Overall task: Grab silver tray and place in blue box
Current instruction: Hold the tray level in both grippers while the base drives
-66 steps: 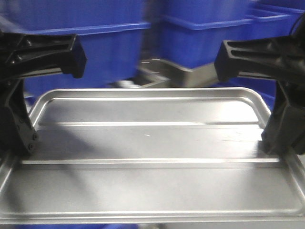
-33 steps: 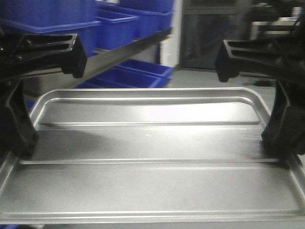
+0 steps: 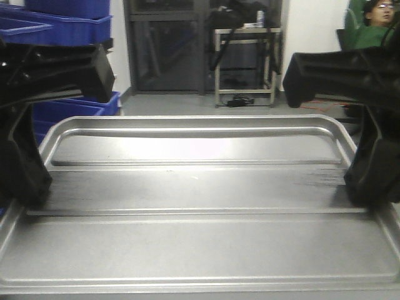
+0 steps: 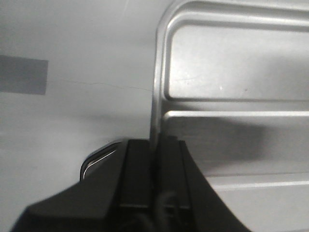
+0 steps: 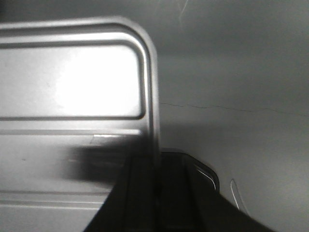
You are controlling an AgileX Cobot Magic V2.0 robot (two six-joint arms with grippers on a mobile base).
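The silver tray (image 3: pixel 200 187) fills the front view, held level in the air, its two long ridges running left to right. My left gripper (image 3: pixel 28 187) is shut on its left rim and my right gripper (image 3: pixel 369 187) on its right rim. In the left wrist view the gripper (image 4: pixel 155 145) pinches the rim of the tray (image 4: pixel 231 63), one finger on each side. The right wrist view shows the same: gripper (image 5: pixel 157 162) clamped on the tray (image 5: pixel 72 82). Blue boxes (image 3: pixel 69 109) are stacked at the far left, behind my left arm; I cannot tell which is the task's.
Beyond the tray stand a dark glass door (image 3: pixel 165 47) and a metal cart (image 3: pixel 245 62) with gear on it. A person in green (image 3: pixel 375 25) sits at the top right. Grey floor (image 4: pixel 72 96) lies below the tray.
The background has swept leftward: the blue boxes that filled the back have slid to the far left, and the door, cart and person have come into view. The tray stays fixed between both grippers.
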